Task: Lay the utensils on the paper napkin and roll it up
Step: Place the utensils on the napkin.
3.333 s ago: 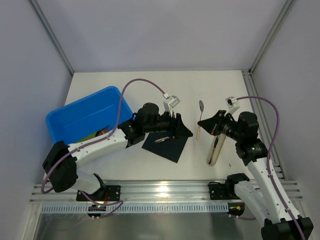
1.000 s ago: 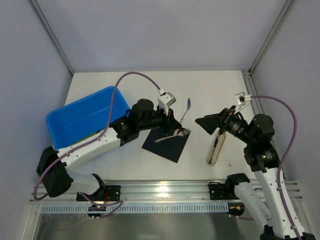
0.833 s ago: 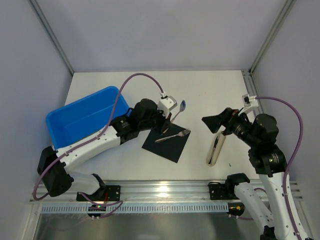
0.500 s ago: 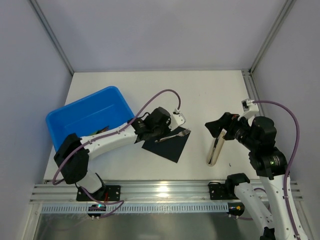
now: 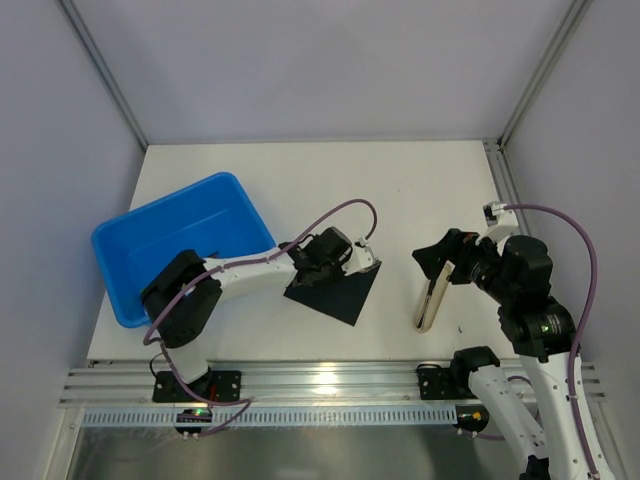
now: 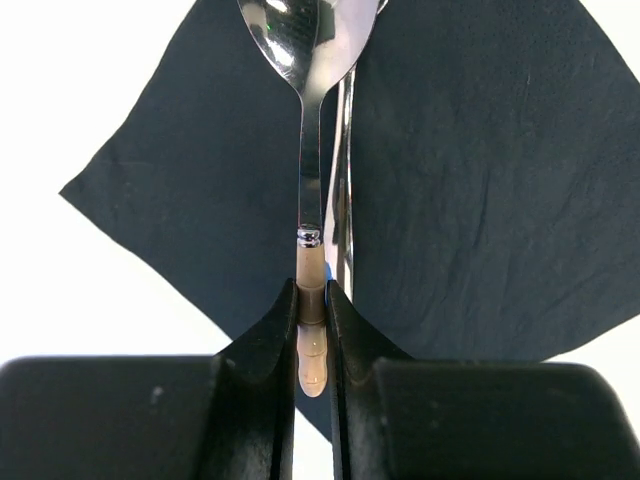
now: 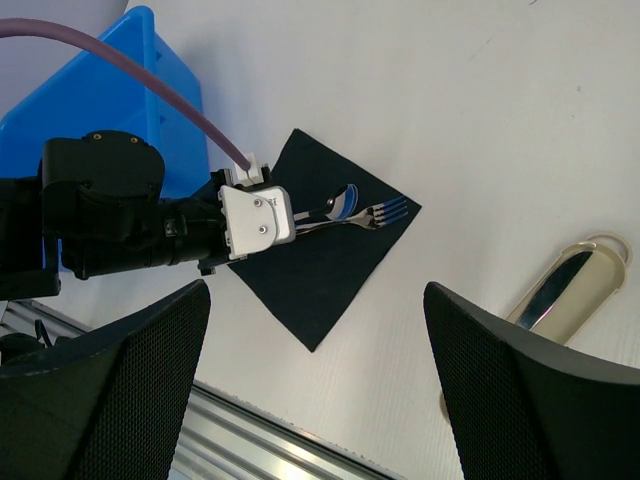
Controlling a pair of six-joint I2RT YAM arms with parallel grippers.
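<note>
Change since a few seconds ago shows overhead: the left end effector [image 5: 366, 266], then raised past the napkin's far corner, now sits low over the black napkin [image 5: 335, 296] beside the blue tub [image 5: 165, 205], while the right end effector [image 5: 440, 262] hangs wide open by the beige case [image 5: 430, 300]. The left wrist view shows its jaws clamped on the beige handle of the spoon [image 6: 308, 150], stretched over the napkin alongside the fork [image 6: 343, 200]. From the right wrist, a knife [image 7: 548, 288] sits in the case, well apart.
</note>
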